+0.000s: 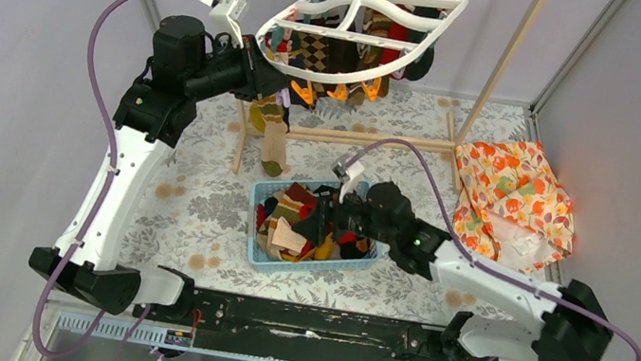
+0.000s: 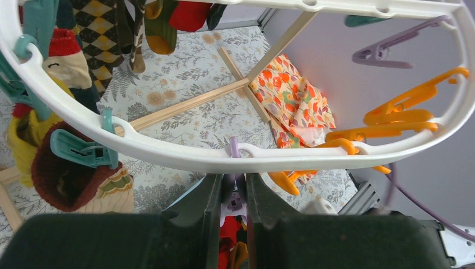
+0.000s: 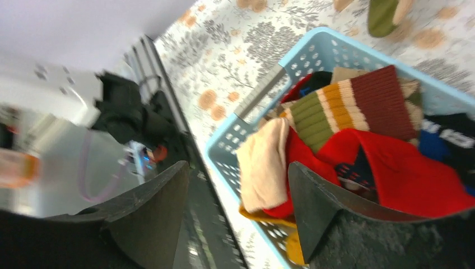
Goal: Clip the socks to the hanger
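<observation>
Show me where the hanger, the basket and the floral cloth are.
hanger (image 2: pixel 179 157): left wrist view, on its white rim.
basket (image 3: pixel 229 159): right wrist view, on its perforated side wall.
floral cloth (image 1: pixel 511 195): top view, on its middle.

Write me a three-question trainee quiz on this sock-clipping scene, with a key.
1. True or false: the right end effector is clamped on a sock.
2. The loose socks lie in: A) the blue basket; B) the floral cloth; C) the wooden frame.
3. What colour is the clip gripped by the left end effector at the rim of the hanger?
Key: 1 false, its jaws stand open and empty; 2 A; 3 lilac.
</observation>
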Available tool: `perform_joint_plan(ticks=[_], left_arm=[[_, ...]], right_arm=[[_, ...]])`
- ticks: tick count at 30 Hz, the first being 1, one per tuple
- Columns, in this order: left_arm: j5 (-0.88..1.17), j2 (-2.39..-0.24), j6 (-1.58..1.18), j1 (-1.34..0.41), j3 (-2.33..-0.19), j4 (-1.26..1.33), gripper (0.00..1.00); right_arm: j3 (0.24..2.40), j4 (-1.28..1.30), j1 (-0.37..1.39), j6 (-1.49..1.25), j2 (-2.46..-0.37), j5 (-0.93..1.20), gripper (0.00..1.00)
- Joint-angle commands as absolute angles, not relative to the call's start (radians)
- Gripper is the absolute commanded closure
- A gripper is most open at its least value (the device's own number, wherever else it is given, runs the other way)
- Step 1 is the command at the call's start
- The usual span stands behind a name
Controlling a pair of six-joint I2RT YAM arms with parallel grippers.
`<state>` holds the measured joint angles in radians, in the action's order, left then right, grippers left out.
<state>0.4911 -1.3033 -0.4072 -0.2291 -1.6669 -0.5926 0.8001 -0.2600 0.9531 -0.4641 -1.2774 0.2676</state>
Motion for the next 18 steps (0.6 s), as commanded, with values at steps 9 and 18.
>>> perform_joint_plan(ticks=[9, 18], left_arm=[[0.509, -1.309, -0.382, -0.225, -1.672, -0.573, 1.0], [0.507, -1.316, -0.38, -0.225, -1.693, -0.591, 1.0]], right_arm=[[0.698, -0.122, 1.093, 0.463, -1.155, 0.045, 0.32], [0.801, -0.087, 1.246, 0.79, -1.287, -0.221, 0.35]])
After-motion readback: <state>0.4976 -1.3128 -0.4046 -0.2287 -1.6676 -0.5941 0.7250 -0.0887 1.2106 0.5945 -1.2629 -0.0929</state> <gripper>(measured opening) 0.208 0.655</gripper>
